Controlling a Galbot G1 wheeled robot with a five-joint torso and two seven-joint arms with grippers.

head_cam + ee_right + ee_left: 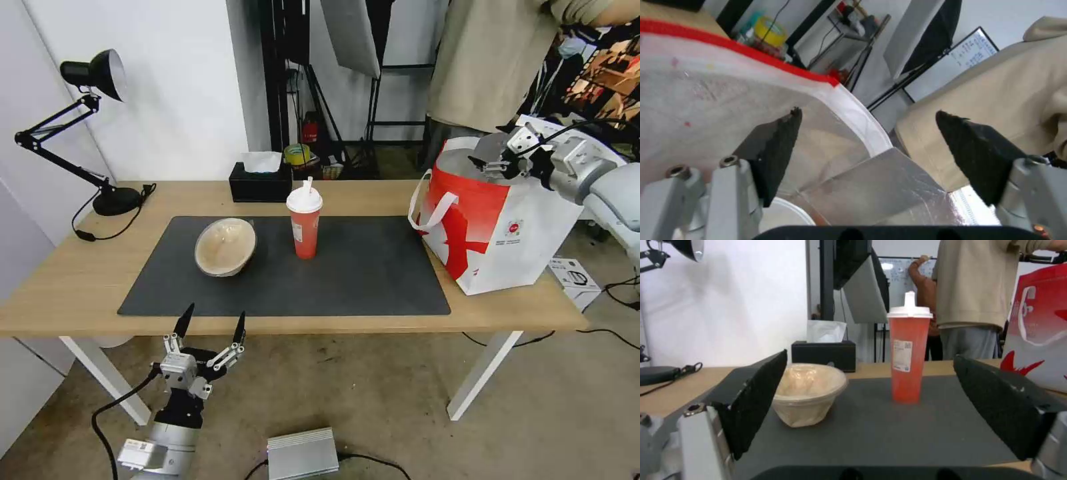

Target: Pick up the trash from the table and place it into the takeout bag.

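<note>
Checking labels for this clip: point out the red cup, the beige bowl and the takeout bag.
red cup [305, 233], head view, on its red wall.
beige bowl [225, 245], head view, on its inside.
takeout bag [533, 240], head view, on its white side.

R gripper [867, 130] w/ fingers apart above takeout bag [706, 86] opening; foil lining flap [880, 190] below, white bowl rim [786, 208] inside at 7 o'clock.

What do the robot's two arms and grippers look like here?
Left gripper: two slim black pointed fingers on a silver metal base, black cable trailing from the silver-and-white arm. Right gripper: same silver hardware with black textured finger pads, on a rounded pale grey arm.
</note>
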